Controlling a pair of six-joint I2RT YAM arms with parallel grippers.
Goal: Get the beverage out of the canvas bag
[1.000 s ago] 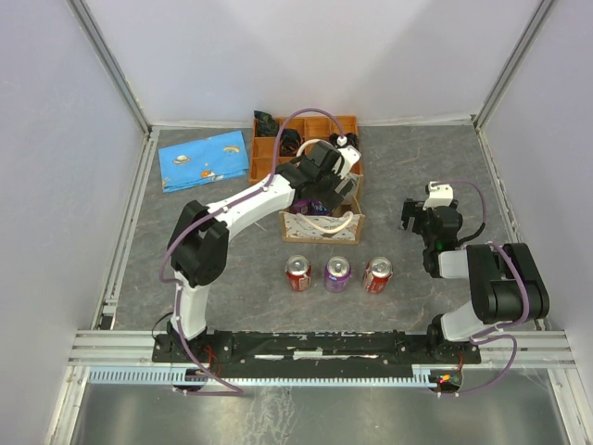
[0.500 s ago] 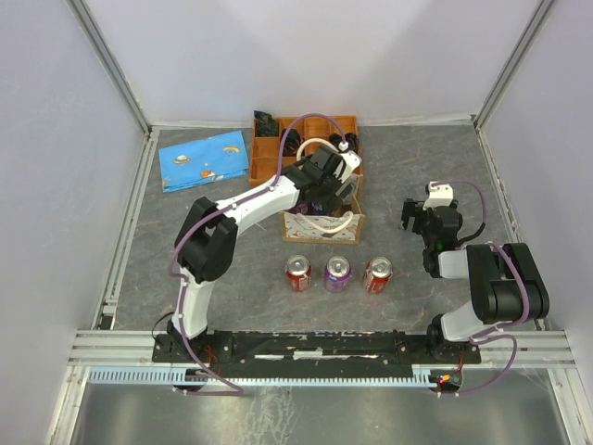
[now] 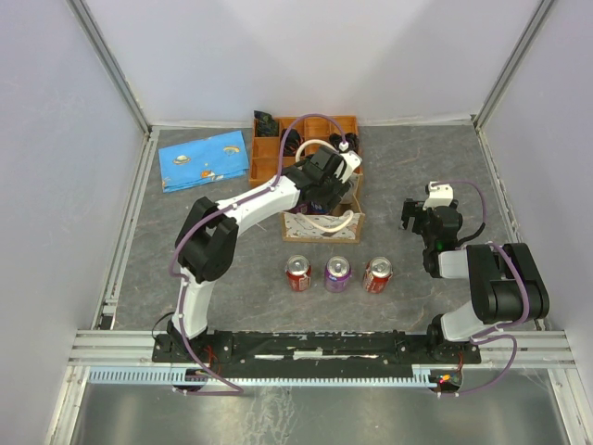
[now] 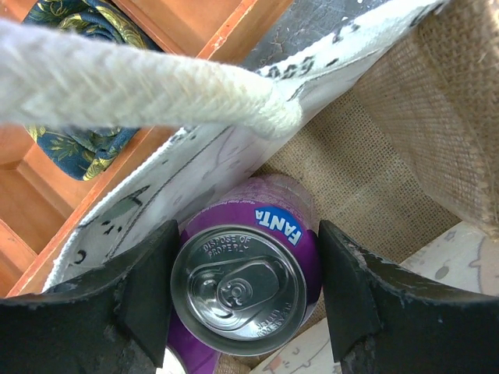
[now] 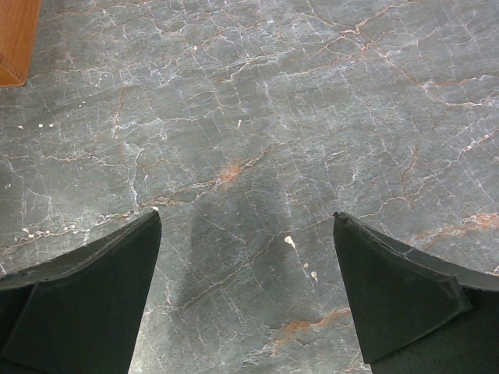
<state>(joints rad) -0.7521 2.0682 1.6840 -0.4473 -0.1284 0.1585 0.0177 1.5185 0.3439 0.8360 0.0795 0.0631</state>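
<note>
The canvas bag (image 3: 320,225) stands open in front of the wooden tray, its burlap inside (image 4: 366,171) and one thick white handle (image 4: 132,86) filling the left wrist view. A purple Fanta can (image 4: 238,284), the beverage, stands upright inside it. My left gripper (image 4: 248,231) reaches down into the bag (image 3: 326,190) with both fingers pressed against the can's sides, shut on it. My right gripper (image 5: 246,214) hangs open over bare table at the right (image 3: 414,215), nothing between its fingers.
Three cans stand in a row in front of the bag: red (image 3: 297,273), purple (image 3: 337,273), red (image 3: 378,274). The orange-brown compartmented tray (image 3: 271,146) sits right behind the bag. A blue pouch (image 3: 204,159) lies at the back left.
My left gripper went down into the bag and its jaws narrowed onto the purple can. The right arm stayed still.
</note>
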